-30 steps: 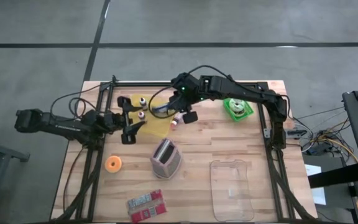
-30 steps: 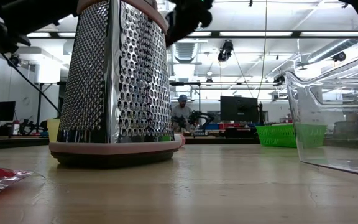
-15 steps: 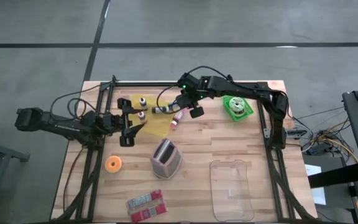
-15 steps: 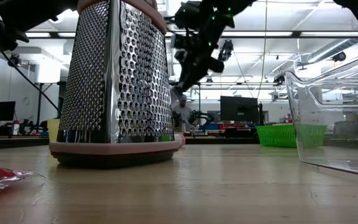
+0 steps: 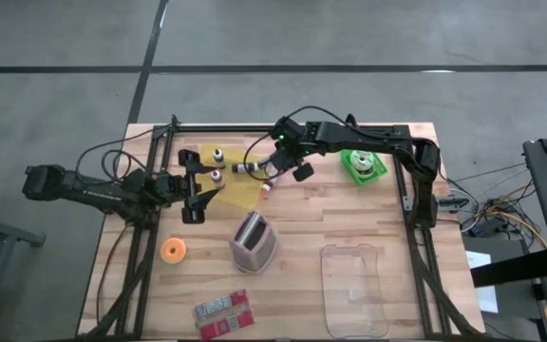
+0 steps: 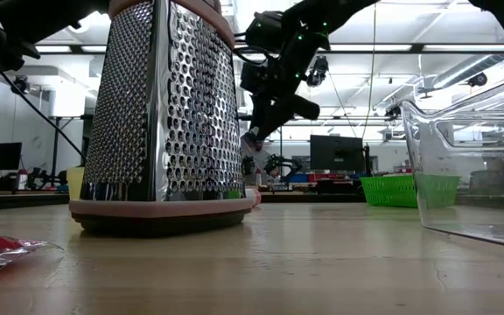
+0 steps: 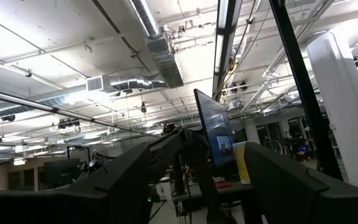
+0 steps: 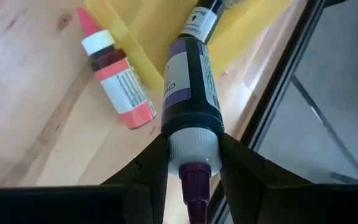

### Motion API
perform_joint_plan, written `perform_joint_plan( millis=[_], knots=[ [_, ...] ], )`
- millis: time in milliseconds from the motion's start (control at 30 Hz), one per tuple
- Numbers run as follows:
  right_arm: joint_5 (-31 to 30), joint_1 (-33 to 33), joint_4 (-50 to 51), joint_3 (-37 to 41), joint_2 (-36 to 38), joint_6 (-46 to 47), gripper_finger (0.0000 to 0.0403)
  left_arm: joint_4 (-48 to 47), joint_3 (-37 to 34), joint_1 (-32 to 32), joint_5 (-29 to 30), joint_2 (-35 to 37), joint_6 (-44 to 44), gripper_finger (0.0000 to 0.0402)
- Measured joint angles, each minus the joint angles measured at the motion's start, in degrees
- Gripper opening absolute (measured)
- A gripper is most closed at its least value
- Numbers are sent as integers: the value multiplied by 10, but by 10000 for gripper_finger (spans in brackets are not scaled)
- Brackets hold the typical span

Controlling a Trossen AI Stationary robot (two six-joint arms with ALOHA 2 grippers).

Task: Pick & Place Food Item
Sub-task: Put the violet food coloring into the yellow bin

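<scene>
Clamped around the white collar of a small purple-capped bottle (image 8: 190, 93), the right gripper's (image 5: 275, 171) jaws hold it off the table, above centre in the high view, just right of the yellow sheet (image 5: 238, 190). In the right wrist view the bottle's dark body with its purple label runs up the middle of the frame from between the fingers (image 8: 151, 165), and below it lie a red-capped dropper bottle (image 8: 115, 78) on the bare wood at upper left and a black-capped one (image 8: 204, 17) on the yellow sheet at top centre. The left gripper (image 5: 198, 192) waits at the sheet's left edge, left of centre in the high view, its jaws spread and holding nothing. Judging by this, the pick is done and the placing remains; the green basket (image 5: 364, 164) at upper right and the clear tub (image 5: 353, 290) at lower right both look like possible destinations, but which one is meant cannot be told. A metal grater (image 5: 253, 240) stands below centre, well clear of the carried bottle.
</scene>
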State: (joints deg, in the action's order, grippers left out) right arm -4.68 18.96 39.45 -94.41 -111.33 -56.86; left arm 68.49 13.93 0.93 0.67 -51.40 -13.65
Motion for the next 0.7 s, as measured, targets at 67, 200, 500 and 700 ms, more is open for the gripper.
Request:
perform_joint_plan(
  millis=[67,200,500,700],
  knots=[
    [1,2,-10,6,0,-5,108,0,0,0,0,0,0,262],
    [0,3,-31,19,-1,-17,108,-7,0,0,0,0,-1,262],
    [0,2,-61,17,-1,-6,107,-13,0,0,-3,0,-18,261],
    [-16,0,-83,17,-1,-19,107,-15,-1,0,-5,0,-15,261]
  ],
)
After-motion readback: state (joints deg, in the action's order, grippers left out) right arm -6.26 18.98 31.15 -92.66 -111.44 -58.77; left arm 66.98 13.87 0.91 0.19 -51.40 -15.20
